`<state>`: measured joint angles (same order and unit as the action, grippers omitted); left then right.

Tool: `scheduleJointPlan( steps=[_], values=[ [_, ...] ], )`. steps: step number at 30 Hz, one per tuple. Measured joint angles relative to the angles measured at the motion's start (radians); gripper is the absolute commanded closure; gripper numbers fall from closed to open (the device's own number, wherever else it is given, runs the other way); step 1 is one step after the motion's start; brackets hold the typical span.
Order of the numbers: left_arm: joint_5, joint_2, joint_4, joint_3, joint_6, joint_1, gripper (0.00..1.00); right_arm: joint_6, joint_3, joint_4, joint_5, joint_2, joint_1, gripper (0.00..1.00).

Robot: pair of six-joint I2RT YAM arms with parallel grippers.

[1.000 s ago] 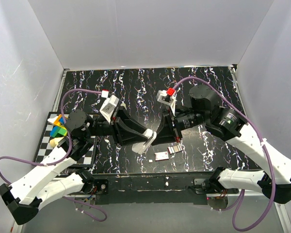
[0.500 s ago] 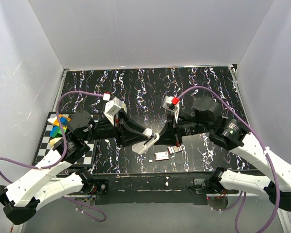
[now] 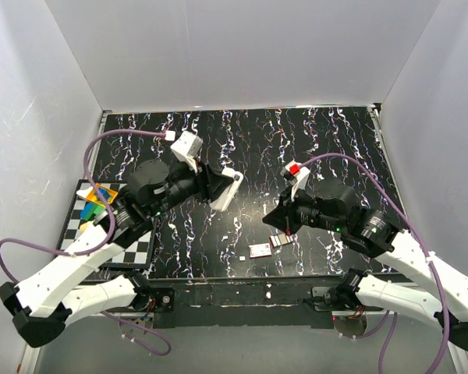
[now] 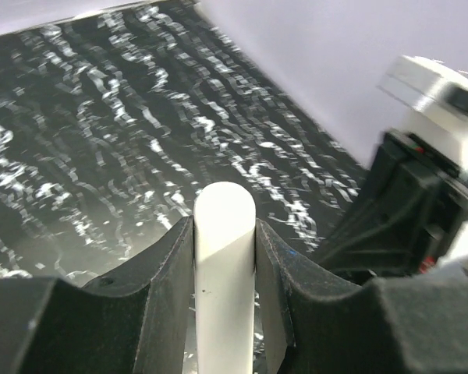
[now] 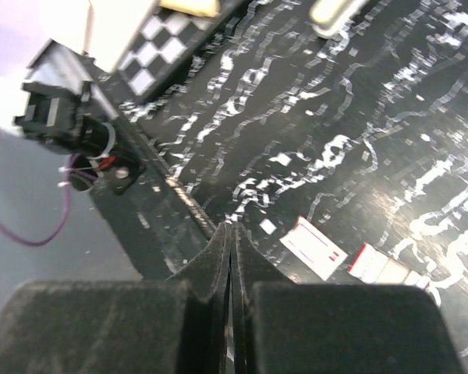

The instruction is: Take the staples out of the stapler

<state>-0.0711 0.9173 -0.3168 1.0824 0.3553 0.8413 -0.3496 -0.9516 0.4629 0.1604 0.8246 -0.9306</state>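
A black tabletop [image 3: 335, 140] streaked with white marbling is enclosed by plain white walls [image 3: 242, 47] at the back and on both sides. At its left edge a black-and-white checkered mat [image 3: 136, 249] is seen, with coloured blocks [image 3: 93, 206] piled on it. Purple cables [image 3: 109, 144] loop from each arm.

The white stapler [image 3: 226, 189] is held off the tabletop by the left gripper [image 3: 217, 185]. In the left wrist view its rounded end is clamped between the two black fingers [image 4: 168, 265].

The staples [image 3: 279, 241], a short grey ribbed strip, lie on the tabletop near the front edge, well apart from the stapler. A small pink-and-white box [image 3: 260, 250] lies just beside them on the left, and a tiny white scrap [image 3: 241, 256] lies further left.

The right gripper [image 3: 271, 222] is held well above the tabletop, behind the staples and the box. In the right wrist view its fingers [image 5: 218, 261] are pressed flat together with nothing between them.
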Motion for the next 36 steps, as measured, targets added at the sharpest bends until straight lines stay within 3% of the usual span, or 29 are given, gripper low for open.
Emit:
scheduleJointPlan(
  steps=[9, 13, 23, 36],
  values=[
    [0.181, 0.234, -0.018, 0.029, -0.003, -0.089, 1.0, -0.097, 0.087, 0.012, -0.221, -0.019, 0.0, 0.99],
    [0.227, 0.359, -0.013, 0.061, 0.004, -0.139, 1.0, -0.122, 0.113, -0.009, -0.227, -0.02, 0.0, 0.94],
    [0.27, 0.62, 0.026, 0.131, 0.04, -0.238, 1.0, -0.146, 0.148, -0.019, -0.213, -0.006, 0.0, 0.7],
    [0.293, 0.924, 0.067, 0.251, 0.084, -0.294, 1.0, -0.144, 0.168, -0.031, -0.201, -0.009, 0.0, 0.65]
  ],
)
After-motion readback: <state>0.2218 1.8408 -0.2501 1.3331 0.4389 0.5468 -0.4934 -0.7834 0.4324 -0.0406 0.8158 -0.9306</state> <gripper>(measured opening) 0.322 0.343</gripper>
